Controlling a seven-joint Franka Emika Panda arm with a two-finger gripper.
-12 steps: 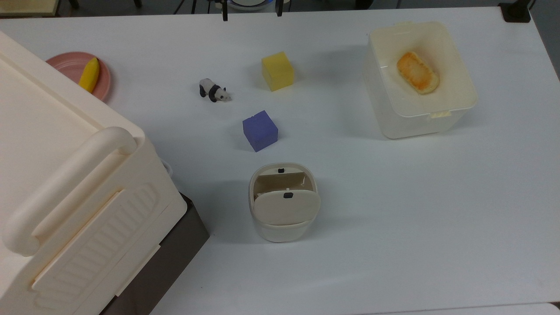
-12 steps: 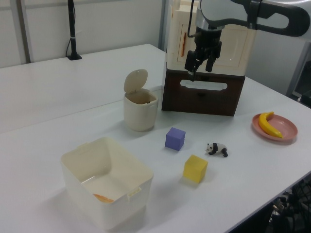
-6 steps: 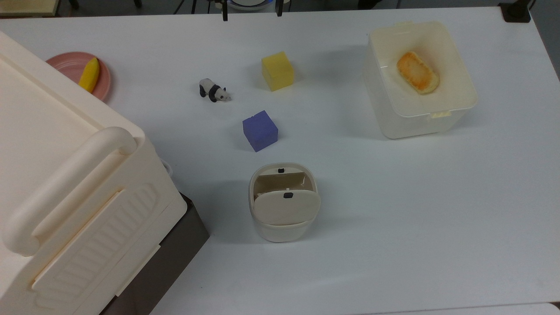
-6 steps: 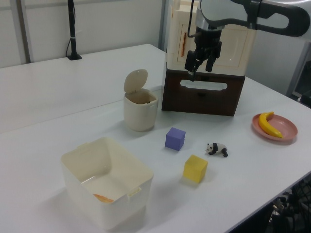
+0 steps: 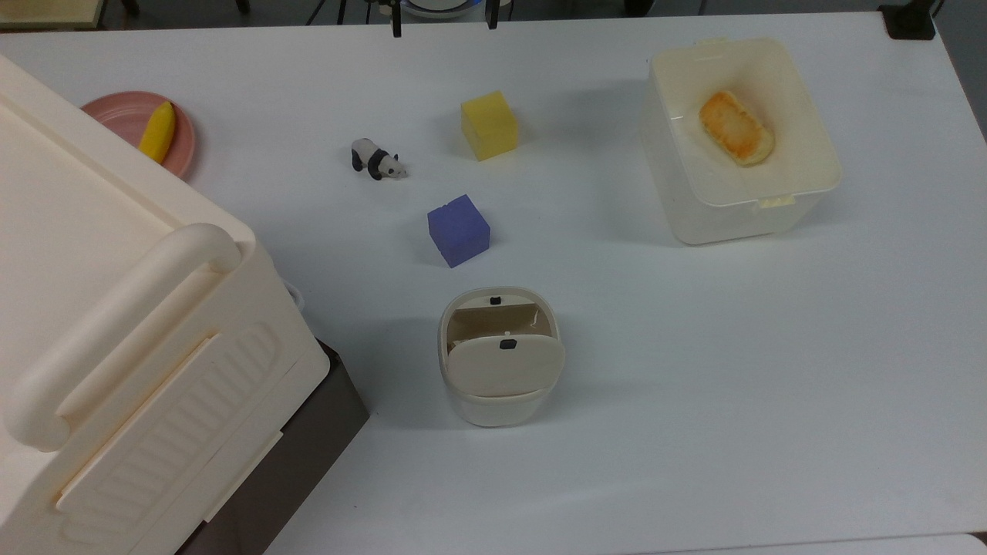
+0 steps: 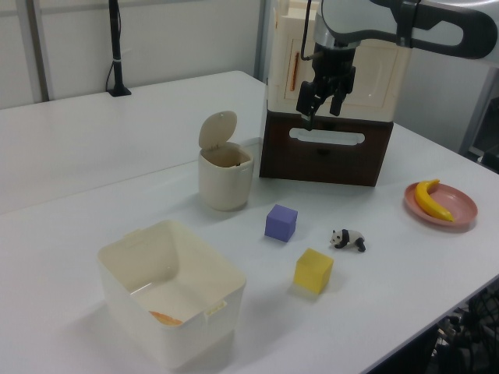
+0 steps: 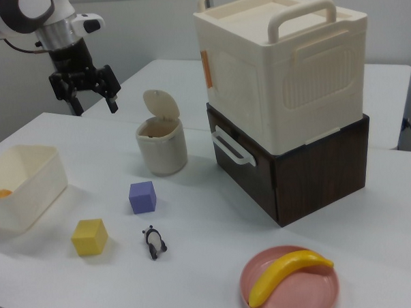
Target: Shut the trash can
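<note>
Nothing has moved: my gripper still hangs spread wide, high above the bench, and the trash can lid still stands up, so closing hasn't started

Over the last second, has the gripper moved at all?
No. In the left view the gripper hangs open in the same spot against the brown cabinet's slot handle, above and apart from the trash can, whose lid stands open.
</note>
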